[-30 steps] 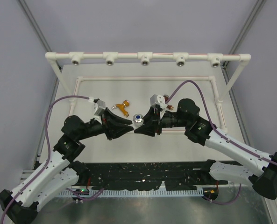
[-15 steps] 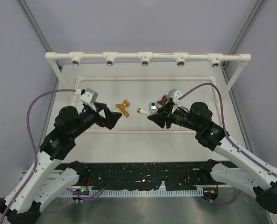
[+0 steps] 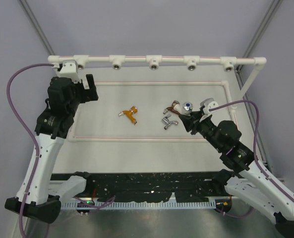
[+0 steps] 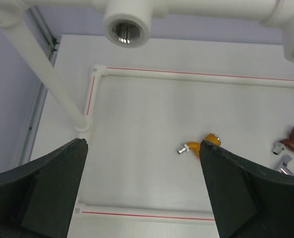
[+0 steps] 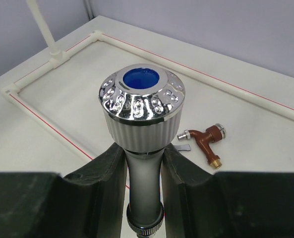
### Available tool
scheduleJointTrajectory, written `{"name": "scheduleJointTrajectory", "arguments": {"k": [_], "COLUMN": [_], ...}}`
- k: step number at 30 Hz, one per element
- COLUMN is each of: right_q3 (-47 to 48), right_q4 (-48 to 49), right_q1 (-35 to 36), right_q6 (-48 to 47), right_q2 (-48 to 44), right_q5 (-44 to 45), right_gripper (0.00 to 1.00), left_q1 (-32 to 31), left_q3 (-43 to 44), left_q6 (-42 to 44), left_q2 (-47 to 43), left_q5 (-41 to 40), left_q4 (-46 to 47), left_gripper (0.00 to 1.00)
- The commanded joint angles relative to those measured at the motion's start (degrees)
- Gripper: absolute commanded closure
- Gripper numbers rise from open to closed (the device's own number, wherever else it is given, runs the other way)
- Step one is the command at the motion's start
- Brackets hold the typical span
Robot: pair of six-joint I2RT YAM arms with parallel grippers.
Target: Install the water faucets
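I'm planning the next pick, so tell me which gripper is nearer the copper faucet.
Right. The right gripper, shut on a blue-capped faucet, is just right of the copper faucet; the left gripper is far off at the frame's left corner.

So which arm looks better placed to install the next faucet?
Right, likely: the right gripper is shut on the blue-capped faucet, ready to carry to a socket. The left gripper is open and empty, up by the leftmost socket.

Table (image 3: 137, 94): orange faucet (image 3: 132, 114), copper faucet (image 3: 175, 107), chrome faucet (image 3: 169, 122)
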Motion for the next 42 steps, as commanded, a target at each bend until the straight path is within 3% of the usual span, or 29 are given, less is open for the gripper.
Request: {"name": "scheduleJointTrajectory", "arguments": {"k": [1,11,15,20,24,26,36,37,38,39,40,42], "right_q3": [0.7,3.4,4.2,5.3,6.7,7.3,8.5,8.5,8.5,8.5,8.5,8.4], "right_q4": [1.5,-1.5,-2.3,-2.3,-2.2,-2.2,-1.1,-1.0,-1.0,-1.0,-1.0,-1.8], "right_q1": [-0.1,-0.6,-0.7,-0.8,-1.3,-1.5,-6.0,-6.5,-7.1,-7.4,-7.8,-7.9], "right_q6": [-1.2,-5.2,-6.0,-6.9,-7.8,-8.4,-9.3,-9.1,-8.8,-8.6,-8.4,-8.3], "right_q2": [-1.7,-2.7,-2.4,-1.4,-0.1,0.4,2.0,2.0,2.0,1.9,1.6,0.8], "right_q5": [4.3,8.4,10.0,11.5,12.4,12.9,13.7,13.3,13.1,12.8,12.7,12.6], "right_gripper": [0.95,0.95,0.95,0.95,0.95,0.95,0.95,0.95,0.95,0.95,0.95,0.95], "left_q1": [3.8,7.4,7.8,7.8,7.8,7.8,7.8,7.8,7.8,7.8,7.7,7.7], "left_q3": [7.4,20.4,24.7,25.1,24.7,24.0,17.9,17.7,17.6,17.7,17.9,19.4], "left_q6": [3.0,5.7,6.0,6.5,5.9,6.0,9.1,9.3,9.3,9.3,9.3,11.1], "left_q2": [5.7,19.1,22.5,23.1,21.3,19.8,6.8,5.9,5.4,4.8,4.3,3.5], "left_q5": [-4.3,-1.4,-0.5,-0.1,-1.0,-3.1,-17.9,-18.6,-18.8,-18.6,-17.6,-13.2], "left_q4": [0.3,1.0,-0.2,-0.6,-2.2,-4.2,-11.5,-12.3,-12.6,-13.0,-13.2,-14.1], "left_gripper": [0.02,0.13,0.25,0.52,0.88,1.00,0.99,0.91,0.73,0.49,0.37,0.28]}}
